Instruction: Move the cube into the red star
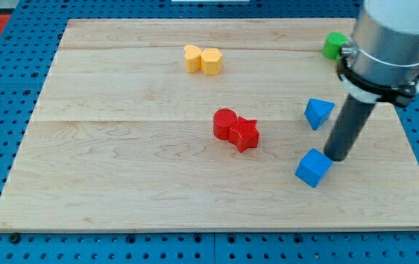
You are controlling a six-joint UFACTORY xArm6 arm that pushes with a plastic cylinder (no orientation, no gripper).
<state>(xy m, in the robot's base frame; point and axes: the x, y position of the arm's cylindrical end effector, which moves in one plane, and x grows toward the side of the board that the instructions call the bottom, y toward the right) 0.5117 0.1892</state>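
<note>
At the view's lower right, my tip (336, 157) touches the blue cube (313, 168), well apart from the red star (245, 134).

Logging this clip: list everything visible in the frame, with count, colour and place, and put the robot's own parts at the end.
Wooden board: one, light wood, fills most of the view, lying on a blue pegboard surface.
Yellow blocks: two, touching side by side, near the view's top centre; exact shapes unclear.
Red cylinder: one, board centre, touching the red star.
Red star: one, just right of and below the cylinder.
Blue triangular block: one, right of centre.
Blue cube: one, lower right.
Green block: one, top right, partly hidden by the arm.
Arm: one, grey, top right.
My tip: one, dark rod end, against the cube's upper right.
</note>
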